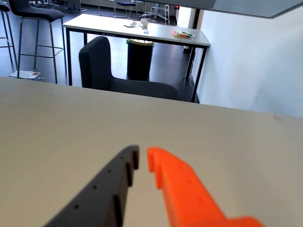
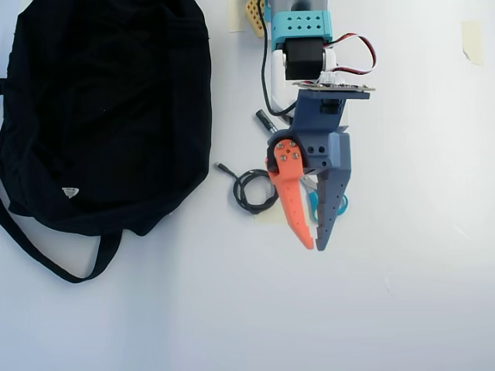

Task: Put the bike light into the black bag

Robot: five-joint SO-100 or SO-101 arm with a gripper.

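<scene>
In the overhead view the black bag (image 2: 108,108) fills the left side of the white table, its long strap (image 2: 69,267) trailing toward the bottom. My gripper (image 2: 315,246) hangs to its right, orange and dark fingertips almost touching with nothing between them. A coiled black cable lies just left of the orange finger (image 2: 292,201); a pair of blue scissors is partly hidden under the gripper. The wrist view shows the gripper (image 1: 142,158) over bare table (image 1: 57,123), with neither light nor bag in sight.
A small black cylinder (image 2: 265,120) lies beside the gripper's wrist end. Something light blue (image 2: 341,204) peeks out under the dark finger. Beyond the table's far edge, the wrist view shows a dark chair (image 1: 102,66) and another table (image 1: 137,29).
</scene>
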